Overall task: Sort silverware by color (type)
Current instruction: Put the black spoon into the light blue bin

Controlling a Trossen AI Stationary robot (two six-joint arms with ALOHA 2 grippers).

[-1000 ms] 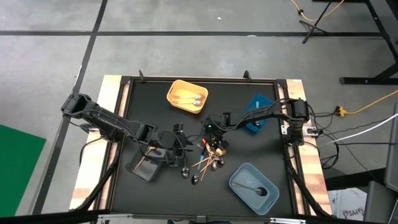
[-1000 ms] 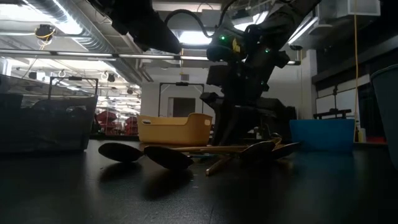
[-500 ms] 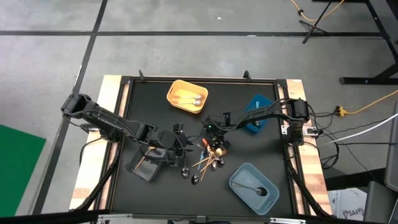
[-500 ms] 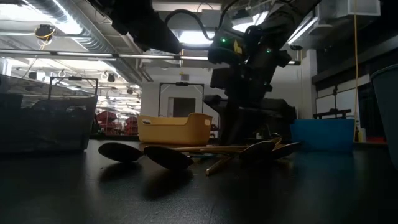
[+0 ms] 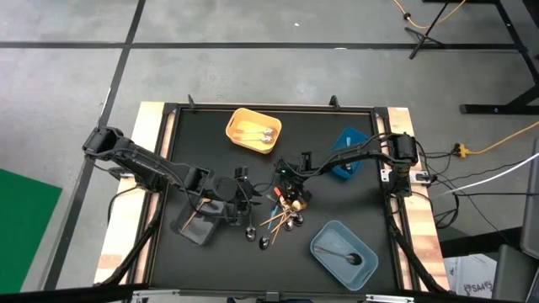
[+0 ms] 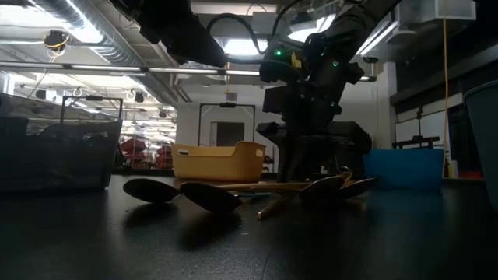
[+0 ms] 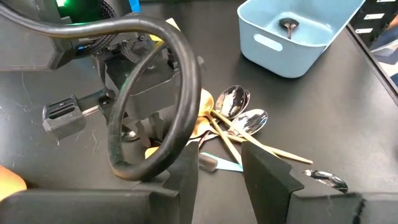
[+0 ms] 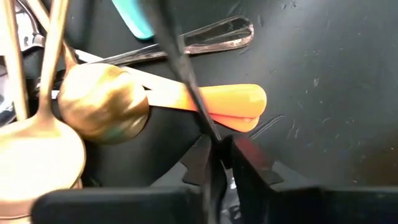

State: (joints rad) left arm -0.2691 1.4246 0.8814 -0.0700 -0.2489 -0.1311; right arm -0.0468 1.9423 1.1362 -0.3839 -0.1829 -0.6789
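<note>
The silverware lies in a loose pile [image 5: 282, 217] at the table's middle: gold spoons [image 7: 233, 99], an orange handle [image 8: 217, 99], a light-blue handle [image 8: 134, 18], a silver one [image 8: 208, 34] and a thin black utensil [image 8: 180, 68]. My right gripper [image 5: 290, 199] stands over the pile's far end, pointing steeply down, shut on the black utensil. My left gripper [image 5: 244, 202] hovers just left of the pile, open [image 7: 221, 165], nothing between its fingers. My right gripper pinches the black utensil's thin handle [image 8: 211, 127] between its two fingers, coming from above and slanting down. The handle runs on away from the fingers over the orange handle and the silver one. Whether any of it is lifted off the pile, I cannot tell.
A yellow bin [image 5: 253, 130] with utensils stands at the far middle, a blue bin [image 5: 349, 151] at the right under my right arm. A grey-blue bin [image 5: 344, 252] holding a dark spoon [image 7: 289, 25] sits near right, a clear bin [image 5: 198, 225] near left.
My right gripper has tipped a little steeper over the pile. The silverware lies as before, but for the light-blue handle, which has shifted a little.
</note>
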